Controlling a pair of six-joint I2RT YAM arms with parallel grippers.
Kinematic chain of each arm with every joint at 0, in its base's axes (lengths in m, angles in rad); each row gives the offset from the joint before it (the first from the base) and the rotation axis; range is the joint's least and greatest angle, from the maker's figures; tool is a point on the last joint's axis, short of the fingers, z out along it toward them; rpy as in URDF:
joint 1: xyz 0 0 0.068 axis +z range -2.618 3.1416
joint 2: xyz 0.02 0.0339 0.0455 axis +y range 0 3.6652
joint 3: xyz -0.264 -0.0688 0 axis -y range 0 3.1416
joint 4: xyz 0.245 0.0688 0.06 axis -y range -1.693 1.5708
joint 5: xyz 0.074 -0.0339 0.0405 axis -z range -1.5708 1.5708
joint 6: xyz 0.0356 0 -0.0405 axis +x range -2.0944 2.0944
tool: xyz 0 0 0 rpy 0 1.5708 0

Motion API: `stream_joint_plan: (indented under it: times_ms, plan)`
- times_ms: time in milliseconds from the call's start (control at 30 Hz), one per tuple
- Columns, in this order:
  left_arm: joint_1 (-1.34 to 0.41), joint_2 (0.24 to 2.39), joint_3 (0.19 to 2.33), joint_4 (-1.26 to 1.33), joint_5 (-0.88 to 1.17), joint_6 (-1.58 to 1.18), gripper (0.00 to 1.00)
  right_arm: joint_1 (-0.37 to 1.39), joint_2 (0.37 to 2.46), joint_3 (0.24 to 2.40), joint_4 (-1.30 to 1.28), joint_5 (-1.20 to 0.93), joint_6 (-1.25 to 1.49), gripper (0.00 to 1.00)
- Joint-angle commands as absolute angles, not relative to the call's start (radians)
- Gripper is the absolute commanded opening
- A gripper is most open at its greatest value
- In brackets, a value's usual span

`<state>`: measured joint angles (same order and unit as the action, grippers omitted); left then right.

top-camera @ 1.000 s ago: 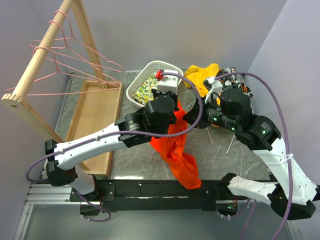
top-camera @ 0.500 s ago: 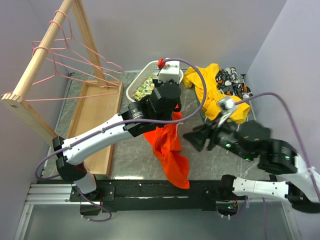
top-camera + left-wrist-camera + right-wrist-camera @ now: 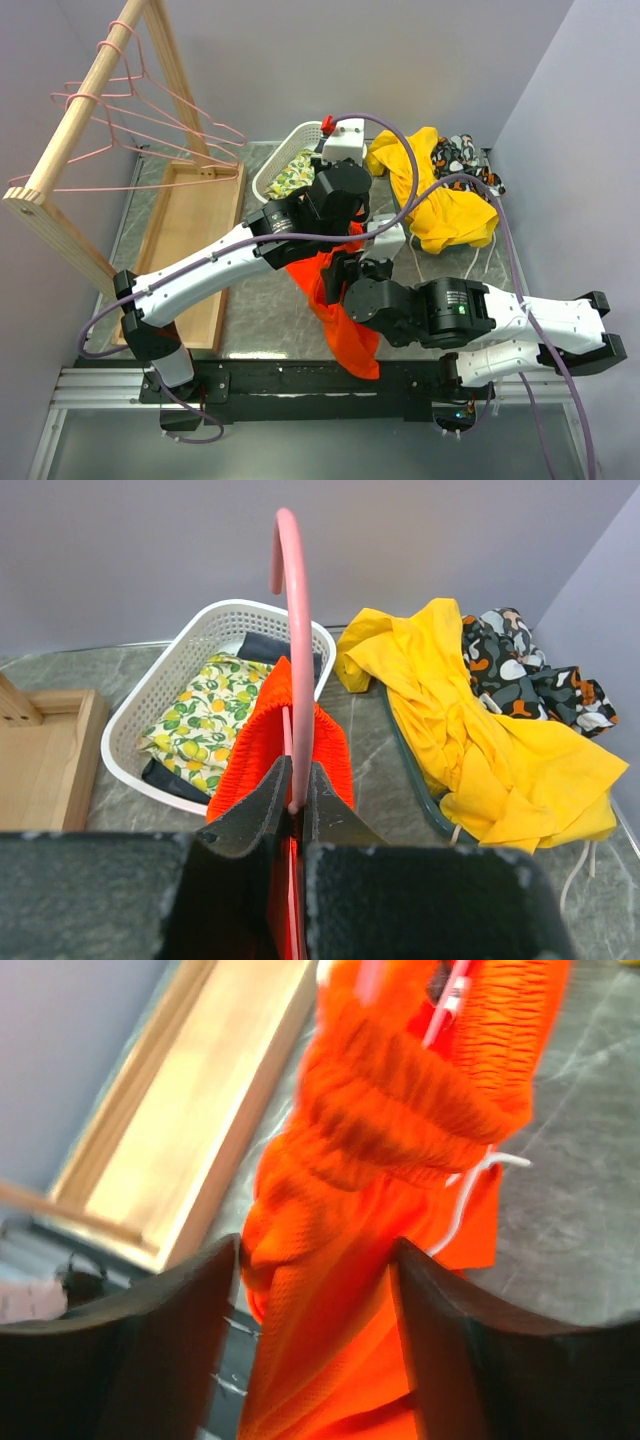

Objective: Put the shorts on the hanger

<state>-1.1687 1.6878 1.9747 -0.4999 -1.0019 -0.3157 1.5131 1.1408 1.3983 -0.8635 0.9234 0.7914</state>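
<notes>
Above the middle of the table, the left gripper (image 3: 295, 780) is pinching the hook of the hanger (image 3: 297, 630), jaws clamped tight on the pink wire. The shorts (image 3: 340, 320) are hanging from that hanger, with the gathered waistband bunching up just under the hook in the left wrist view and the legs trailing down toward the near edge.

What is changing: 1 s ago the right arm was reaching to the centre by the left gripper. 0.5 s ago it was swinging down toward the near side, and now it is folding across the centre, right beside the hanging fabric. The left arm is sitting a bit further toward the white basket (image 3: 300, 135) than before and is keeping its hold.

The right gripper (image 3: 315, 1250) is spread wide, with the orange-red cloth already between the fingers. The white drawstring (image 3: 470, 1185) is dangling, and a bit of pink wire is poking out at the top of the bunched waistband.

Judgement: the handoff phase is looking over and the right arm is coming in to tug or spread the waistband along the hanger. The shorts are seeming only partly seated, crumpled rather than draped evenly, so they are risking a slide off if pulled hard. The wooden rack (image 3: 90, 90) with 2 or more spare pink hangers (image 3: 150, 125) is standing well apart at far left.
</notes>
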Motion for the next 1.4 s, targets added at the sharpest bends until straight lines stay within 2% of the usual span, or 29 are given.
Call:
stream_joint_plan:
  times_ms: [0,33,67,233,300,333,367,400,467,533,667,800,867,900,1033,1133,1267,1367]
  plan:
    - [-1.17,1.663,2.031,-0.469,-0.968,-0.347,0.01,1.502,1.151,1.447,-1.017,1.115,0.965,0.64]
    - [-1.169,1.661,2.031,-0.474,-0.963,-0.351,0.01,1.487,1.146,1.436,-1.014,1.103,0.962,0.62]
    - [-1.17,1.661,2.028,-0.476,-0.954,-0.356,0.01,1.474,1.138,1.424,-1.002,1.089,0.95,0.55]
    - [-1.17,1.649,2.017,-0.469,-0.93,-0.376,0.01,1.428,1.04,1.286,-0.769,0.948,0.74,0.41]
    - [-1.17,1.648,2.019,-0.469,-0.913,-0.38,0.01,1.416,1.005,1.256,-0.746,0.933,0.709,0.3]
    - [-1.17,1.646,2.02,-0.469,-0.905,-0.382,0.01,1.405,0.997,1.252,-0.753,0.931,0.704,0.21]
    - [-1.17,1.646,2.017,-0.468,-0.896,-0.387,0.01,1.402,0.979,1.246,-0.756,0.937,0.7,0.05]
    - [-1.17,1.638,2.014,-0.466,-0.887,-0.388,0.01,1.398,0.968,1.233,-0.755,0.934,0.678,0.0]
    - [-1.17,1.629,2.003,-0.456,-0.848,-0.391,0.02,1.385,0.931,1.218,-0.736,0.924,0.646,0.0]
    - [-1.17,1.606,1.971,-0.436,-0.806,-0.388,0.13,1.382,0.902,1.19,-0.697,0.92,0.592,0.0]
    - [-1.17,1.56,1.919,-0.387,-0.749,-0.373,0.23,1.382,0.832,1.144,-0.634,0.914,0.513,0.0]
    - [-1.17,1.531,1.916,-0.399,-0.703,-0.373,0.51,1.384,0.79,1.105,-0.572,0.905,0.454,0.0]
    - [-1.169,1.519,1.905,-0.41,-0.677,-0.38,0.61,1.384,0.778,1.098,-0.566,0.908,0.453,0.0]
    - [-1.169,1.503,1.899,-0.408,-0.634,-0.38,0.72,1.384,0.775,1.097,-0.555,0.908,0.442,0.0]
    - [-1.169,1.439,1.814,-0.397,-0.522,-0.387,0.93,1.384,0.759,1.097,-0.549,0.902,0.423,0.0]
    - [-1.17,1.352,1.711,-0.353,-0.427,-0.388,0.98,1.384,0.739,1.1,-0.543,0.893,0.4,0.0]
    - [-1.169,1.189,1.511,-0.226,-0.296,-0.359,0.97,1.384,0.723,1.138,-0.586,0.847,0.35,0.0]
    - [-1.17,1.134,1.392,-0.183,-0.212,-0.35,0.93,1.384,0.718,1.206,-0.678,0.804,0.33,0.0]
